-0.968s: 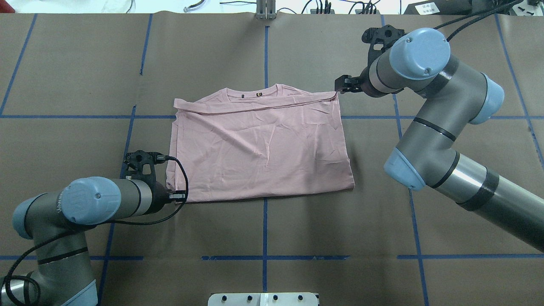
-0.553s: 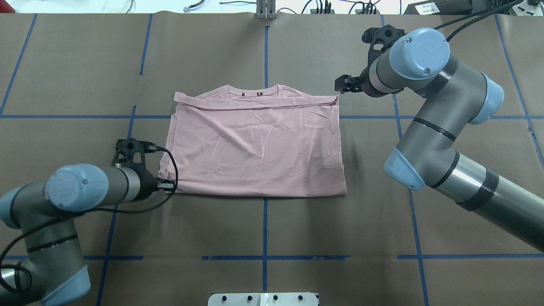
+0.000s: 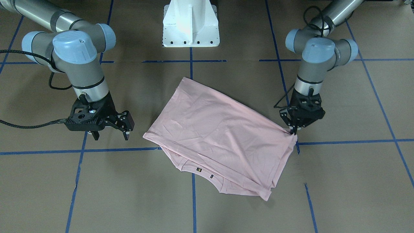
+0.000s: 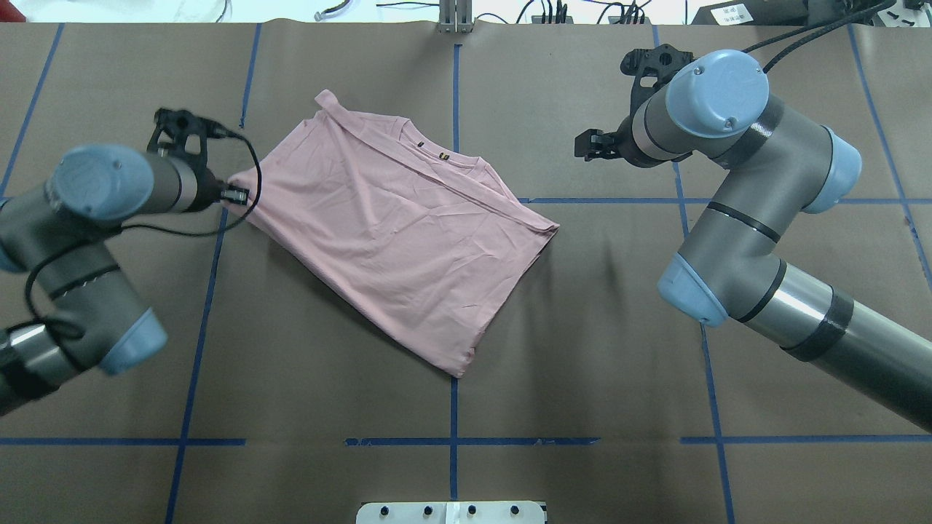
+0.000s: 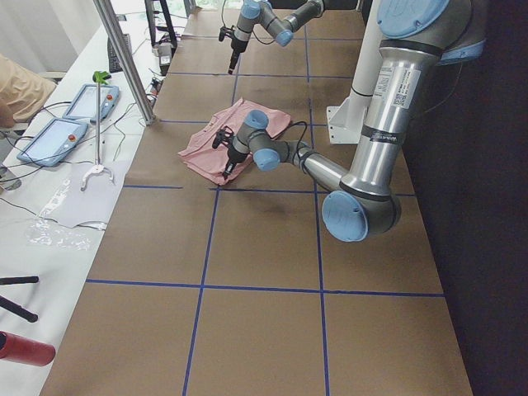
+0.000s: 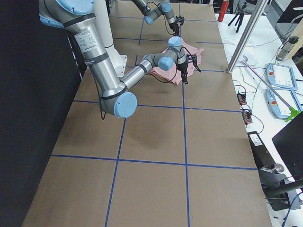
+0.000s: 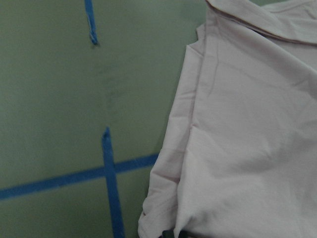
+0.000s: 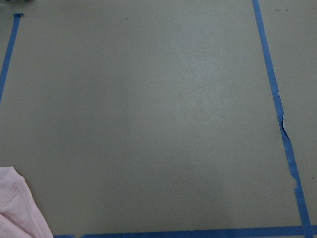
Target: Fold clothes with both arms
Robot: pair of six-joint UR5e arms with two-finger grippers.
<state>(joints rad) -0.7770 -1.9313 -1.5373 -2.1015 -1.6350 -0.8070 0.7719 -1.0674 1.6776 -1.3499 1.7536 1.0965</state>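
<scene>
"Checking item one: where does the T-shirt (image 4: 397, 233) lie?" the inspector asks.

"On the counter (image 4: 582, 364), left of centre, flat and turned diagonal to the blue tape grid (image 4: 510, 441). The plain pink side faces up. The neck opening (image 4: 444, 149) faces the far side, with small labels inside it and a folded band running along that edge. One corner points near, just beside the centre tape line. Another corner points right."

"Item two: left fingers (image 3: 293, 128)?"

"Closed narrow on the left corner of the T-shirt, pinching the fabric. The left wrist view shows the cloth bunched at the bottom edge of its picture, where the fingers meet it. The left arm (image 4: 109, 182) comes in from the near left."

"Item three: right fingers (image 3: 125, 125)?"

"Spread wide, holding nothing. They sit at the far right, well apart from the right corner of the T-shirt. The right wrist view shows bare counter and tape, with only a bit of pink cloth in its lower left corner. The right arm (image 4: 743, 225) reaches in from the near right."

"Item four: fixtures?"

"A white pedestal (image 3: 190, 26) stands at the near centre edge of the counter."
</scene>
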